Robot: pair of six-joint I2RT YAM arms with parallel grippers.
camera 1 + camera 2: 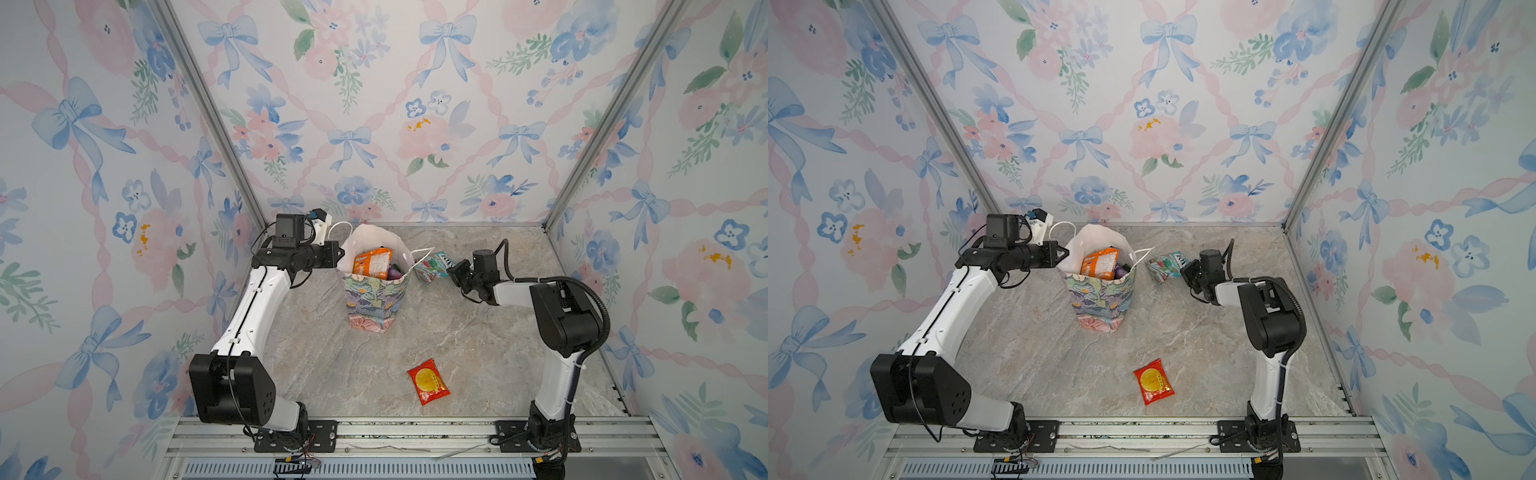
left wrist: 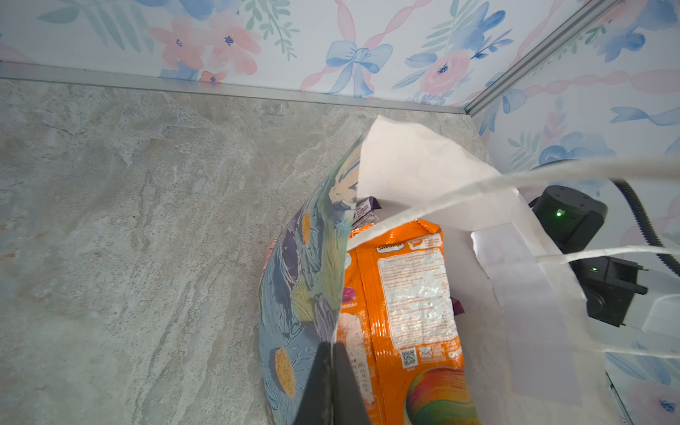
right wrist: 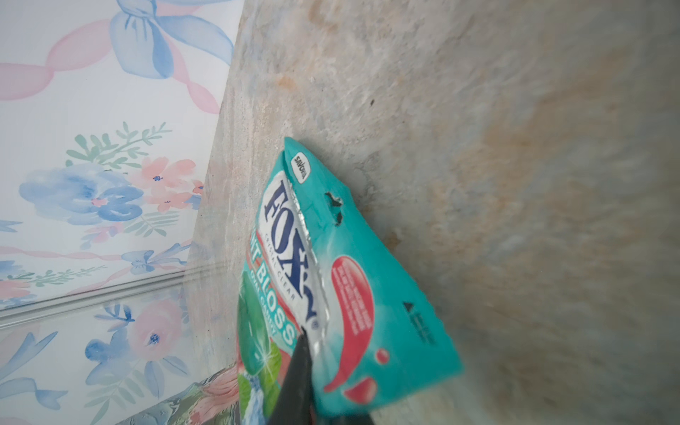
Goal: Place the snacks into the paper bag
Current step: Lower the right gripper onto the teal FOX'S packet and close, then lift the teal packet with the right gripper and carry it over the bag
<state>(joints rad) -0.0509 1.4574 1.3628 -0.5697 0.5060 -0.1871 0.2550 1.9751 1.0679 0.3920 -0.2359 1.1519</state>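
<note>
**Right gripper** [image 1: 451, 270]: jaws closed on one edge of the teal packet [image 1: 432, 266]. In the wrist view the fingers [image 3: 303, 368] bite near the seam, with the rest of the packet [image 3: 331, 276] extending beyond them. The packet sits just beside the right rim of the paper bag [image 1: 374, 299], outside it. Whether it is clear of the surface [image 1: 332, 365] cannot be told.

**Handling, teal packet:** Glossy plastic film, creased and pillow-shaped. It is probably light, limp and slippery. The flat sealed edge looks the best place to grip, as the filled middle would likely bulge and slide.

**Left gripper** [image 1: 338, 252]: jaws closed thin on the left wall of the bag [image 2: 305, 294], holding the mouth open.

**Handling, bag:** Thin paper, painted and textured outside, plain white inside. It buckles easily, so hold it at the rim. A white cord handle [image 2: 552, 173] crosses the mouth and could snag a packet going in.

**Contents:** The orange packet [image 1: 372, 262] stands on end inside the bag, with a purple packet [image 1: 394, 273] beside it.

**Remaining:** A red packet [image 1: 428, 381] lies flat on the marbled stone-look surface, well apart from the bag. It is small and shiny, with crimped ends.
</note>
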